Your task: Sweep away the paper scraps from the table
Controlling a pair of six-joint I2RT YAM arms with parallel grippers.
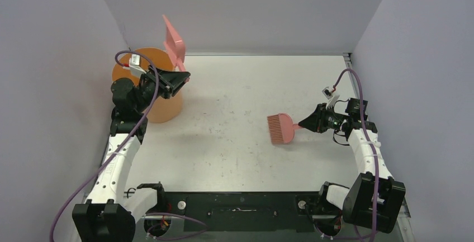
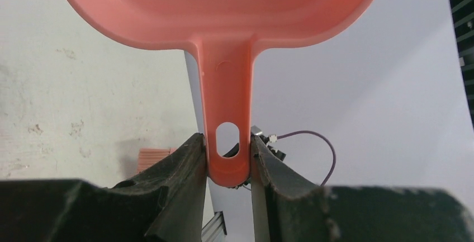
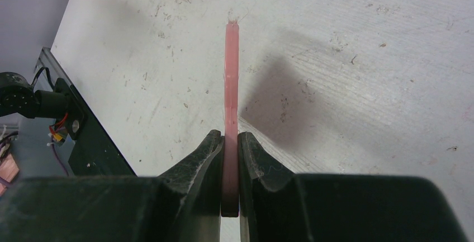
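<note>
Left wrist shows left tool [image 2: 227, 144] pinching dustpan [image 2: 223, 24] handle; right tool [image 3: 230, 141] pinches brush [image 3: 231, 74].

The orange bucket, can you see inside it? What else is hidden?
Inside the orange bucket: top view, the left arm and left claw cover its opening, so any paper scraps there are unseen.
The dustpan front: left wrist view, cut off by the top edge.
The brush bristles: right wrist view, the brush is edge-on beyond the right claw.
</note>
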